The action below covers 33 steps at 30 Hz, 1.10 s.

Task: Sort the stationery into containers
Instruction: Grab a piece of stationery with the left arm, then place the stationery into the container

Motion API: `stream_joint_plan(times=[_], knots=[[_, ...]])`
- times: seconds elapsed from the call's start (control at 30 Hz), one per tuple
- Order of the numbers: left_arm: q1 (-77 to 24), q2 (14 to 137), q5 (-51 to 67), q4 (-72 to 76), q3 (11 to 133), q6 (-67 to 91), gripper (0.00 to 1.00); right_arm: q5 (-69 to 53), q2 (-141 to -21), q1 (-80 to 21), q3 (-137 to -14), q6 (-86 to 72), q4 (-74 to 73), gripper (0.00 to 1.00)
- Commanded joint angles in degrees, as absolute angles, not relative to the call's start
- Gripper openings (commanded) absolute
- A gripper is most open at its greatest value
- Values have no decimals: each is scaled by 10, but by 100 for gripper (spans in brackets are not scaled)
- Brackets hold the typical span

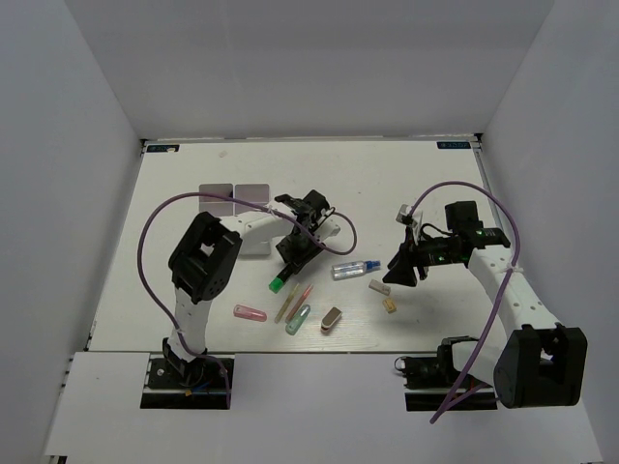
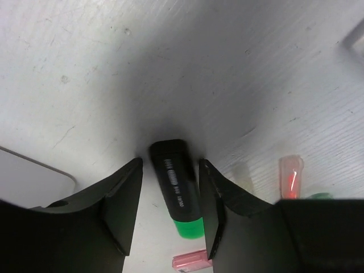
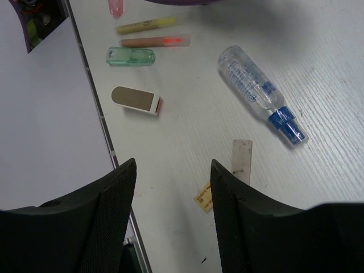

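Observation:
The green black-capped highlighter point(image 2: 173, 185) lies on the table between the fingers of my left gripper point(image 2: 170, 165). The right finger is against it and a gap shows on the left side, so the gripper is open. In the top view that gripper point(image 1: 290, 263) hangs over the highlighter point(image 1: 280, 283), just right of the white containers box point(image 1: 232, 196), which my left arm partly covers. My right gripper point(image 3: 173, 165) stands open and empty above the table, with a tan block point(image 3: 203, 197) and a grey block point(image 3: 243, 159) beside its right finger.
A blue-capped bottle point(image 1: 355, 270), a pink capsule point(image 1: 250, 312), a yellow pen point(image 1: 286, 304), a teal tube point(image 1: 298, 320) and a brown block point(image 1: 331, 319) lie near the table's front. A rounded box corner point(image 2: 34, 179) sits left of my left fingers.

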<state>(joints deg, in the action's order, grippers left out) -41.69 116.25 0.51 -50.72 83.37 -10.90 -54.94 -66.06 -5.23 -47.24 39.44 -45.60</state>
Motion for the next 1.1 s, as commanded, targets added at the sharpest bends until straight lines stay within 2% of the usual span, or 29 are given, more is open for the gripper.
stream_joint_plan(times=[0.0,0.13,0.23,0.27,0.37,0.4,0.43,0.47,0.63,0.67,0.7,0.73,0.77,0.87,0.9,0.93,0.97,1.07], knots=[[-416,1165,-16,-503,845,-103,54,-577,-655,-51,-498,410,-476,58],[-421,1175,-18,-506,840,-103,46,-579,-655,-49,-501,412,-481,58],[-421,1185,-13,-512,838,-99,32,-581,-652,-50,-502,414,-484,58],[-423,1185,-11,-514,838,-98,20,-580,-653,-52,-503,413,-483,58],[-423,1179,-7,-519,843,-91,4,-581,-650,-50,-502,415,-484,58],[-423,1165,-6,-519,845,-85,0,-578,-650,-50,-503,414,-485,64],[-423,1158,-4,-521,846,-83,0,-576,-650,-51,-502,410,-483,80],[-423,1149,-2,-521,848,-78,0,-573,-651,-48,-503,402,-479,90],[-420,1035,23,-498,848,-48,0,-572,-647,-51,-502,403,-480,90],[-415,1002,39,-493,845,-43,0,-572,-648,-49,-504,405,-482,85],[-406,985,45,-483,839,-36,0,-574,-649,-49,-506,410,-486,74],[-400,969,45,-453,825,-23,0,-575,-655,-50,-509,411,-491,28],[-386,919,48,-440,817,-9,0,-573,-663,-51,-512,412,-504,0],[-329,842,41,-367,772,48,0,-570,-684,-52,-531,409,-519,0],[-292,831,6,-325,750,68,0,-570,-685,-50,-535,406,-519,0],[-281,810,-10,-310,730,74,0,-570,-686,-51,-537,399,-519,66],[-271,789,-46,-295,721,84,0,-564,-688,-52,-537,393,-517,90],[-210,753,-110,-196,659,89,0,-567,-677,-52,-530,396,-503,91]])
